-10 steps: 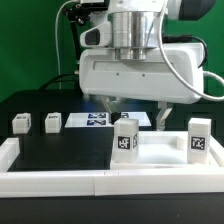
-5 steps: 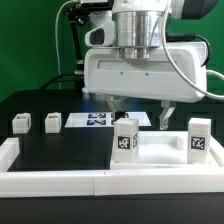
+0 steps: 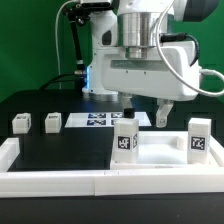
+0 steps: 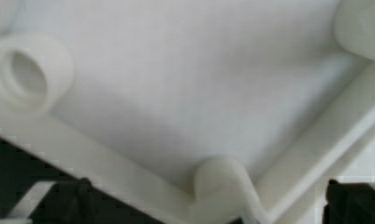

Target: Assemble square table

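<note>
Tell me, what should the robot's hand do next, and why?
Probably lower straight down toward the slab between the two standing legs. The gripper hangs open and empty above the square table slab, where two legs stand upright, while two other leg blocks sit loose on the black table.

Beneath the gripper (image 3: 146,113) lies the large white square plastic slab (image 3: 162,152), with two small white leg blocks (image 3: 125,140) standing on it.

No readable text, only coded tags (image 3: 124,144) on leg blocks (image 3: 199,139) and marker board (image 3: 100,121)
</note>
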`<state>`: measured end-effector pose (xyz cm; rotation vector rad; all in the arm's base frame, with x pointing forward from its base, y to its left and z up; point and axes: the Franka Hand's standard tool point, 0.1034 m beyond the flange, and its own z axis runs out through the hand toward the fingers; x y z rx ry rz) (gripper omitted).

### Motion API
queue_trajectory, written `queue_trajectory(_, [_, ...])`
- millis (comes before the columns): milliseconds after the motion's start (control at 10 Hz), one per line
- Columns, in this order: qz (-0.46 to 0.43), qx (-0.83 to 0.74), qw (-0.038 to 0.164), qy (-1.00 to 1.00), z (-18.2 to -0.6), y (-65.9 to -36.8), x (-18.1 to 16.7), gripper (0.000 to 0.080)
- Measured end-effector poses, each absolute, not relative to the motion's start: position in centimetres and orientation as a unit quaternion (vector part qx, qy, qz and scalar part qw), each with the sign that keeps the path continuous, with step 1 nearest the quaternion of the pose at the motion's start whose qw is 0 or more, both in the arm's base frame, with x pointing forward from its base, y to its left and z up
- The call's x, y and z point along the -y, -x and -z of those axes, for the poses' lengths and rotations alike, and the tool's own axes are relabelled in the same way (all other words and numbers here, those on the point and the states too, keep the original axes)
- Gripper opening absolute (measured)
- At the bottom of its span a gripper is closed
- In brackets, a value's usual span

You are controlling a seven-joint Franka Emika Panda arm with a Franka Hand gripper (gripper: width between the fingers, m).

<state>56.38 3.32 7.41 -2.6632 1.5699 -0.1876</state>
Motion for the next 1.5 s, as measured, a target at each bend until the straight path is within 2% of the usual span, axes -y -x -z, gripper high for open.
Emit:
queue_trajectory(100, [0.062,-0.528,0.027,0.846,-7.0,-55.8,-3.8,0.0648])
queue_trajectory(600, [0.063,-0.520,0.027,0.851,-7.0,-55.9,-3.8,0.0648])
queue_trajectory(800, [0.052,-0.601,0.026,0.797,-6.6,-53.8,-4.5,0.0648])
queue_trajectory(1200, [0.051,-0.674,0.036,0.736,-4.4,-50.3,-4.5,0.0648])
queue_trajectory(1500, [0.046,-0.670,0.034,0.741,-4.3,-50.2,-4.7,0.0648])
